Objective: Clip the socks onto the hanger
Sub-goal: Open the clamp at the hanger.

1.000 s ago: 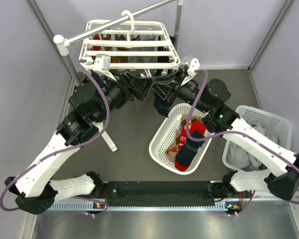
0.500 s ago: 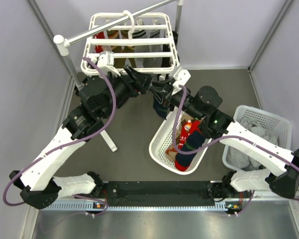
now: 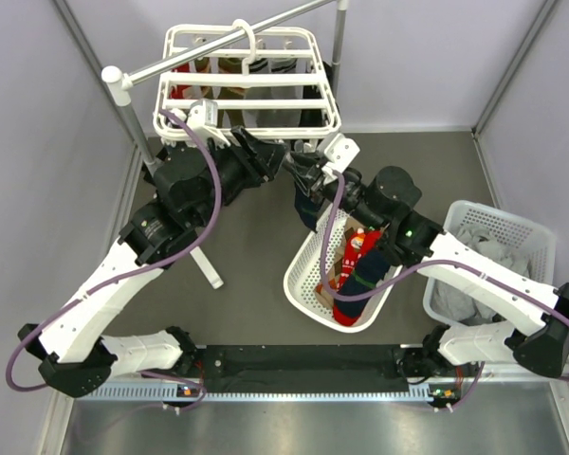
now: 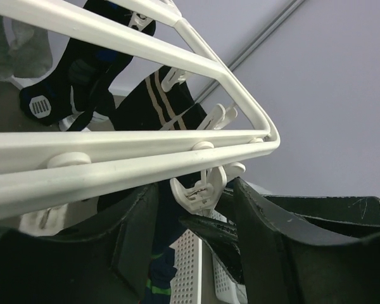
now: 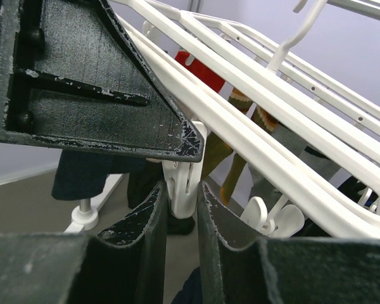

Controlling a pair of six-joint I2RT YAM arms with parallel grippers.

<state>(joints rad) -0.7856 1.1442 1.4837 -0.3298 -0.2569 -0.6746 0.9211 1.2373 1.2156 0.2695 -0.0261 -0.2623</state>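
Overhead, the hanger [image 3: 247,81] hangs level from a rail [image 3: 218,43] by its hook [image 3: 247,38]. Its bars run left to right in the top view. Socks [image 4: 158,107] dangle beneath it with their long axes vertical, and more lie in a white basket [image 3: 303,275] lower down. Both grippers meet under the hanger's near edge. The left gripper [image 4: 199,206] stands part-open, its fingers either side of a white clip [image 5: 179,180] without touching it. The right gripper [image 5: 180,196] is narrow and pinches that clip.
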